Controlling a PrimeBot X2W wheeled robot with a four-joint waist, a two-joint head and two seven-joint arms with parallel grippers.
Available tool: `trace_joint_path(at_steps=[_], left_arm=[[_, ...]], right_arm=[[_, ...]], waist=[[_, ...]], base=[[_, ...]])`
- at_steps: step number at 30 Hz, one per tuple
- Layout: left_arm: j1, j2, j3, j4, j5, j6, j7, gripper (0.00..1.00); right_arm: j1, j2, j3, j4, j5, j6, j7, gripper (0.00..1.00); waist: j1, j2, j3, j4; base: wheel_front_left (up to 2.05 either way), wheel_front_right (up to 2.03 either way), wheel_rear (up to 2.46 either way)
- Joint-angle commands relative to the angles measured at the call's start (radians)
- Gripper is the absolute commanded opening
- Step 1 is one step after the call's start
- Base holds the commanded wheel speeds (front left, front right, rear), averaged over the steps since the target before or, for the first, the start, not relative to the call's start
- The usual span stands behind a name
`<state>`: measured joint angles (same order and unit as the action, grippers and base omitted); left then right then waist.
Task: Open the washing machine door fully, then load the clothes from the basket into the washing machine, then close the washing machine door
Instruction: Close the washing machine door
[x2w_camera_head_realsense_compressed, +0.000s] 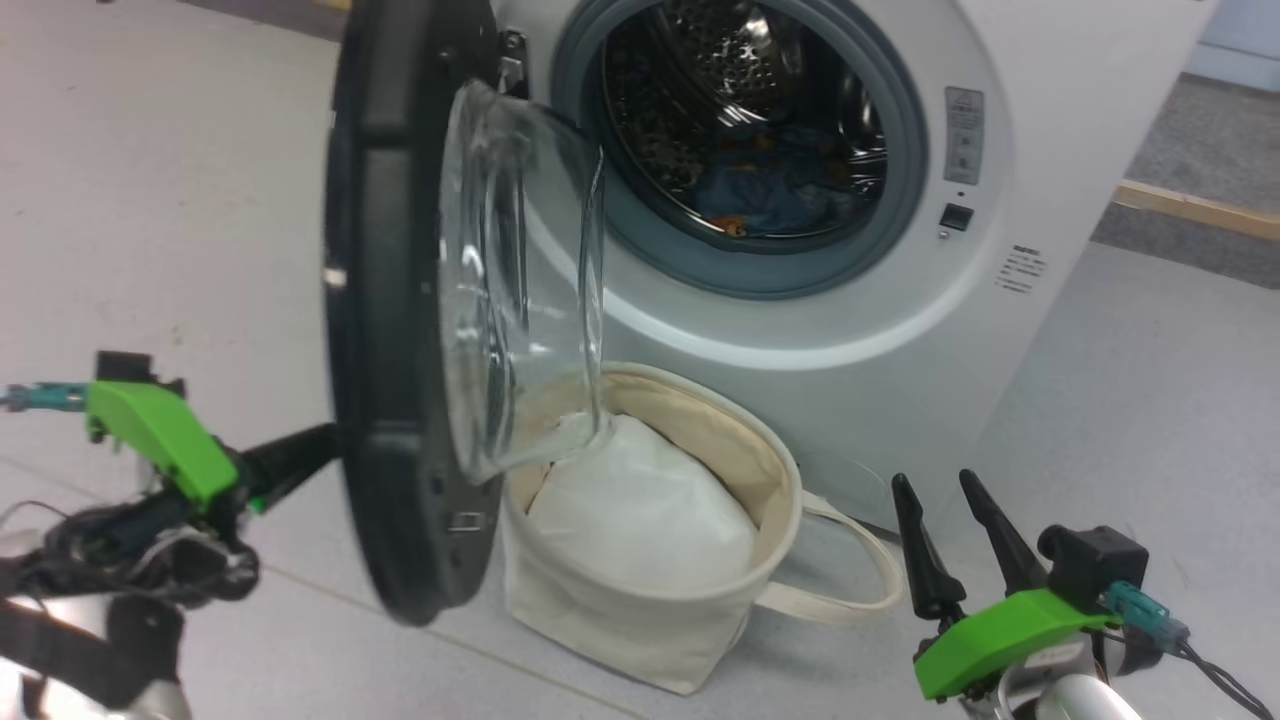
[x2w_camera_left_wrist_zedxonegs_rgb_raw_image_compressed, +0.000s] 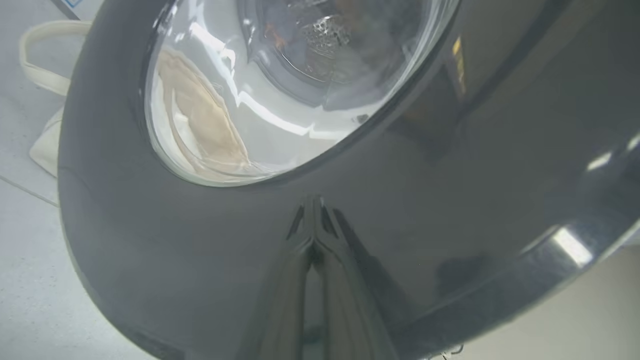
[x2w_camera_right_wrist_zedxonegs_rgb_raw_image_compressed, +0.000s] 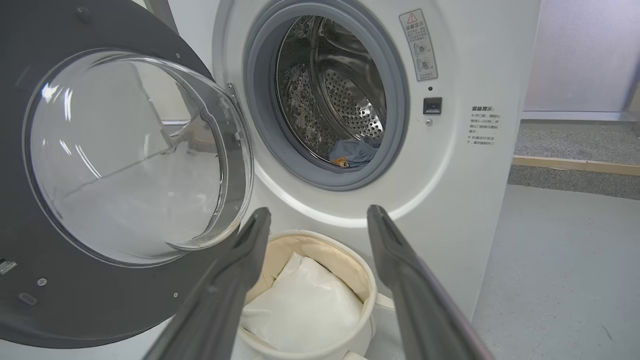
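Last step: shutting the door (x2w_camera_head_realsense_compressed: 385, 330).
Clothes (x2w_camera_head_realsense_compressed: 770, 195) lie in the machine (x2w_camera_head_realsense_compressed: 1000, 330); basket (x2w_camera_head_realsense_compressed: 640, 620) holds only padding (x2w_camera_head_realsense_compressed: 640, 510). Left gripper (x2w_camera_left_wrist_zedxonegs_rgb_raw_image_compressed: 314, 205), pinched shut, touches the door's outside; a steady push seems needed. Right gripper (x2w_camera_head_realsense_compressed: 935, 480) gapes, empty.

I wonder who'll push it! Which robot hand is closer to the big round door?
Left. The left hand has its shut tips against the black outer face of the door; the open right hand is apart, past the basket.

Green brackets (x2w_camera_head_realsense_compressed: 1000, 625), black fingers (x2w_camera_head_realsense_compressed: 920, 555), teal plugs (x2w_camera_head_realsense_compressed: 1140, 607)
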<state>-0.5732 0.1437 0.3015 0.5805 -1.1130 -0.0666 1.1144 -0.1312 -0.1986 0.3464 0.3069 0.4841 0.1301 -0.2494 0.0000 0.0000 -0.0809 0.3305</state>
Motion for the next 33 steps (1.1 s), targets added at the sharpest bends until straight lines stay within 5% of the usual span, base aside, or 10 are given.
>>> trace_joint_path(at_steps=[1,8,13,25,33], left_arm=[[-0.003,0.000,0.005,-0.100,-0.005,0.020,0.025,0.00],[0.108,-0.069,-0.047,-0.365,-0.010,0.106,0.051,0.00],[0.121,-0.082,-0.048,-0.413,0.003,0.132,-0.028,0.00],[0.034,-0.071,0.030,-0.349,0.000,0.102,-0.203,0.00],[-0.031,-0.035,0.090,-0.265,0.011,0.082,-0.310,0.00]], right_arm=[[-0.019,-0.002,0.006,-0.035,-0.012,0.001,-0.012,1.00],[-0.023,0.002,-0.013,-0.042,-0.027,0.001,-0.012,1.00],[-0.034,0.005,-0.022,-0.052,-0.038,0.001,-0.012,1.00],[-0.065,0.009,-0.037,-0.070,-0.054,0.001,-0.012,1.00],[-0.093,0.020,-0.029,-0.068,-0.053,0.001,-0.012,1.00]], waist=[[0.0000,0.0000,0.004,-0.028],[0.0000,0.0000,0.028,-0.156],[0.0000,0.0000,0.055,-0.275],[0.0000,0.0000,0.124,-0.552],[0.0000,0.0000,0.156,-0.650]], base=[[0.00,0.00,0.00],[0.00,0.00,0.00],[0.00,0.00,0.00],[0.00,0.00,0.00],[0.00,0.00,0.00]])
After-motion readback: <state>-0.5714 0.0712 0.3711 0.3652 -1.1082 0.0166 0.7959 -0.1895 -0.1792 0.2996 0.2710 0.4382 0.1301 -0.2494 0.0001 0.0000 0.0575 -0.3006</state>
